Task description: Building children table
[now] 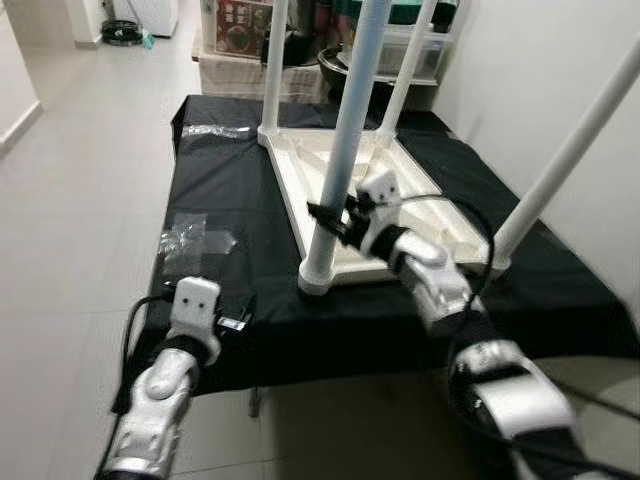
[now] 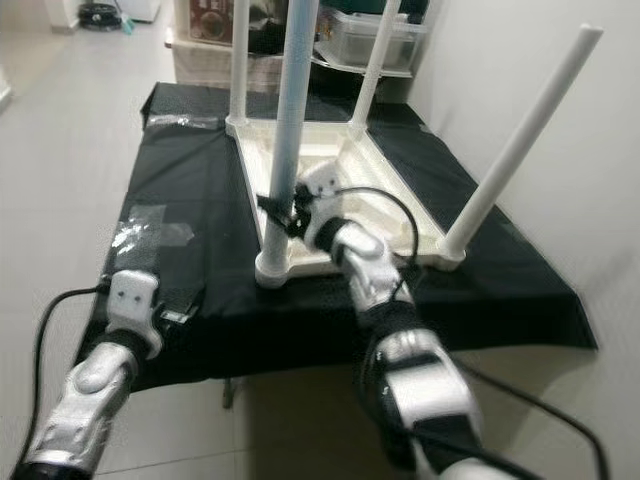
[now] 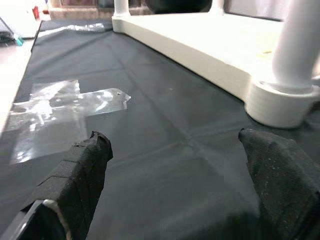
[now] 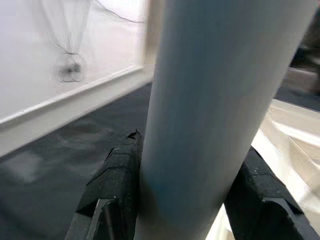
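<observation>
An upside-down white children's tabletop (image 1: 420, 215) lies on a black cloth (image 1: 230, 180), with white legs standing up from its corners. My right gripper (image 1: 330, 222) is shut on the nearest leg (image 1: 340, 160), low on its shaft above the socket (image 1: 320, 278). In the right wrist view the black fingers (image 4: 117, 175) press both sides of the leg (image 4: 210, 100). My left gripper (image 3: 175, 165) is open, hovering just over the cloth left of that socket (image 3: 280, 102); its fingers (image 3: 80, 170) hold nothing.
Strips of clear tape lie on the cloth to the left. Another leg (image 1: 570, 150) leans up at the right near the wall. Storage boxes and shelves (image 1: 300, 40) stand behind. A black cable (image 1: 470, 215) runs along my right arm. Tiled floor (image 1: 70, 200) lies to the left.
</observation>
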You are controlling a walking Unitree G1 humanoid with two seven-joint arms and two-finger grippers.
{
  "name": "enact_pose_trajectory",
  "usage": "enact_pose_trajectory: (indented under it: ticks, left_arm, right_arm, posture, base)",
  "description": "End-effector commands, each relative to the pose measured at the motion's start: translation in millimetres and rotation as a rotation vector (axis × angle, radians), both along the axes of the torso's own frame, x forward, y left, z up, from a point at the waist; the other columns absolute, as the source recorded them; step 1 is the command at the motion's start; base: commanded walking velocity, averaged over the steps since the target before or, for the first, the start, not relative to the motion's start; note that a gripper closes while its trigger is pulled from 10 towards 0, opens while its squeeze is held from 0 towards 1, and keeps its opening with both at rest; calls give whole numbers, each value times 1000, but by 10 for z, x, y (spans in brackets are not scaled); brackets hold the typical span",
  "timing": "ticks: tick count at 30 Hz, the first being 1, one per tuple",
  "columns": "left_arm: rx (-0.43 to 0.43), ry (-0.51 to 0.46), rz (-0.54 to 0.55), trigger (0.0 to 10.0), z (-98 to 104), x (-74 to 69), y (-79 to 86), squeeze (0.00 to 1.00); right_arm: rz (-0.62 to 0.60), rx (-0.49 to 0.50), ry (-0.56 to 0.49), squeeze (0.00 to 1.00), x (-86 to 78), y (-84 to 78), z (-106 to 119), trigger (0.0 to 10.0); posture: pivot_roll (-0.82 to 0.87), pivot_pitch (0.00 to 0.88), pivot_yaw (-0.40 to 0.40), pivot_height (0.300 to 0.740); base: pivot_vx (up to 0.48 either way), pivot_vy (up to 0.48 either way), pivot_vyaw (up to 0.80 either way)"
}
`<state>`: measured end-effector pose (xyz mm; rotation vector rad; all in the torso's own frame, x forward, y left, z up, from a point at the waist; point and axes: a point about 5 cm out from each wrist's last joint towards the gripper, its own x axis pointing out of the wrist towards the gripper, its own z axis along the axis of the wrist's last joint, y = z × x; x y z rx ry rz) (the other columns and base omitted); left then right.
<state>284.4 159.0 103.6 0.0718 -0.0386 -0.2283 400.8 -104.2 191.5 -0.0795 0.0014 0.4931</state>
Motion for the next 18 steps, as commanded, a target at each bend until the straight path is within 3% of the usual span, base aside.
enact_pose_trajectory:
  ticks: [1, 2, 3, 6, 10, 14, 15, 16, 17, 18]
  left_arm:
    - [11, 18, 0, 10000, -45, -36, 14, 0]
    - [11, 18, 0, 10000, -45, -36, 14, 0]
    - [11, 19, 1, 10000, -48, -43, 19, 0]
    - [11, 20, 2, 10000, -48, -43, 21, 0]
    - [14, 21, 0, 10000, -45, -33, 27, 0]
    - [12, 23, -1, 10000, -52, -32, 22, 0]
    - [10, 25, -5, 10000, -59, -31, 9, 0]
    - [10, 25, -5, 10000, -59, -31, 9, 0]
    - [10, 27, -9, 10000, -63, -30, -5, 0]
    - [9, 26, -12, 10000, -64, -28, -16, 0]
  right_arm:
    - [-381, -83, 200, 0, -19, -417, -427, 0]
    - [-381, -83, 200, 0, -19, -417, -427, 0]
    - [-611, -6, 287, 0, -76, -596, -571, 0]
    - [-663, 13, 305, 0, -103, -639, -618, 0]
    - [-1036, 55, 360, 0, -362, -911, -879, 0]
    - [-1142, 31, 315, 0, -479, -958, -864, 0]
    - [-1116, 29, 311, 0, -492, -915, -848, 3804]
    - [-1116, 29, 311, 0, -492, -915, -848, 3804]
    - [-1099, 45, 295, 0, -486, -862, -801, 10000]
    - [-1040, 74, 253, 114, -454, -798, -724, 10000]
  posture:
    - [57, 0, -147, 740]
    - [57, 0, -147, 740]
    - [59, 0, -147, 740]
    - [59, 0, -147, 740]
    - [48, 0, -139, 740]
    - [33, 0, -132, 740]
    - [33, 0, -132, 740]
    - [33, 0, -132, 740]
    - [33, 0, -132, 740]
    - [33, 0, -132, 740]
  base:
    - [0, 0, 0]
    - [0, 0, 0]
    - [0, 0, 0]
    - [0, 0, 0]
    - [0, 0, 0]
    - [0, 0, 0]
    - [0, 0, 0]
    - [0, 0, 0]
    - [0, 0, 0]
    - [0, 0, 0]
